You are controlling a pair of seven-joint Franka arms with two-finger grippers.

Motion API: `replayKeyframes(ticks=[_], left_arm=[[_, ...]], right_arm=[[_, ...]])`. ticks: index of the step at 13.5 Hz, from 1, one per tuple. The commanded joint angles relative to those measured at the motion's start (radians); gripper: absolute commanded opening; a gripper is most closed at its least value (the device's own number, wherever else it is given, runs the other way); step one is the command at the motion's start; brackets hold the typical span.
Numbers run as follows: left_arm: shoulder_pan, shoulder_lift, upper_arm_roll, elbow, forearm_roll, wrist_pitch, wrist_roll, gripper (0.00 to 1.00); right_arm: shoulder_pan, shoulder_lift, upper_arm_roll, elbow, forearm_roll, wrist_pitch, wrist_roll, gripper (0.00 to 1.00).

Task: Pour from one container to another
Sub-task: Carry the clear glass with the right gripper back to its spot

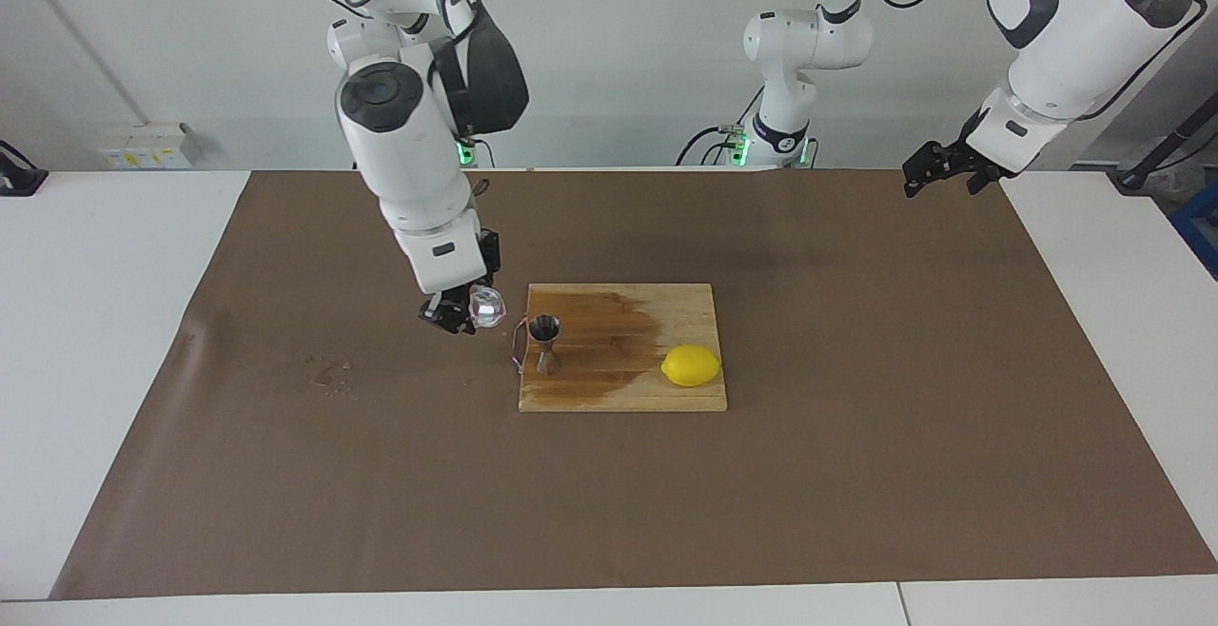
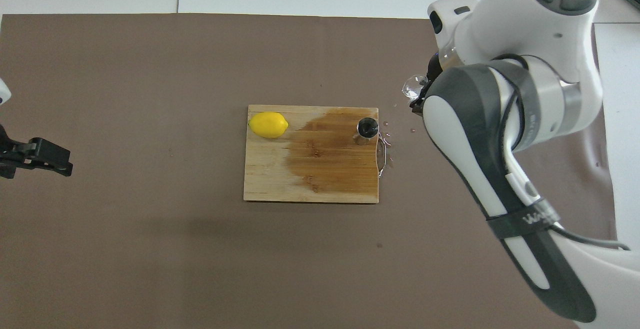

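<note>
Glass cup in right gripper beside jigger, lemon on board.

Clear glass cup held tilted in air beside upright metal jigger on wet board

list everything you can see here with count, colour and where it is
glass cup: 1, clear, held by the right gripper in the air, over the brown mat beside the board's right-arm end
jigger: 1, silver-grey metal, upright on the cutting board near its right-arm end
lemon: 1, yellow, on the board at its left-arm end
cutting board: 1, light wood with a dark wet patch, mid-table
spilled drops: a few, on the mat toward the right arm's end of the table
mat: 1, brown, covering the table
table: 1, white
right gripper: 1, black, shut on the cup
left gripper: 1, black, waiting over the mat's left-arm end
</note>
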Motion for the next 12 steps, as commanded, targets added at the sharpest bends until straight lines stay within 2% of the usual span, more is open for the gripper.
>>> replayKeyframes(ticks=[1, 4, 7, 12], left_arm=[[-0.007, -0.030, 0.006, -0.032, 0.002, -0.002, -0.013, 1.00], [-0.007, -0.030, 0.006, -0.032, 0.002, -0.002, -0.013, 1.00], [-0.007, -0.030, 0.006, -0.032, 0.002, -0.002, -0.013, 1.00], [-0.007, -0.030, 0.006, -0.032, 0.002, -0.002, -0.013, 1.00]], right_arm=[[-0.105, -0.026, 0.007, -0.073, 0.103, 0.081, -0.171, 0.00], [-0.251, -0.075, 0.007, -0.216, 0.266, 0.164, -0.447, 0.00], [-0.398, -0.078, 0.007, -0.325, 0.439, 0.170, -0.763, 0.00], [-0.529, -0.047, 0.007, -0.477, 0.585, 0.173, -1.143, 0.00]])
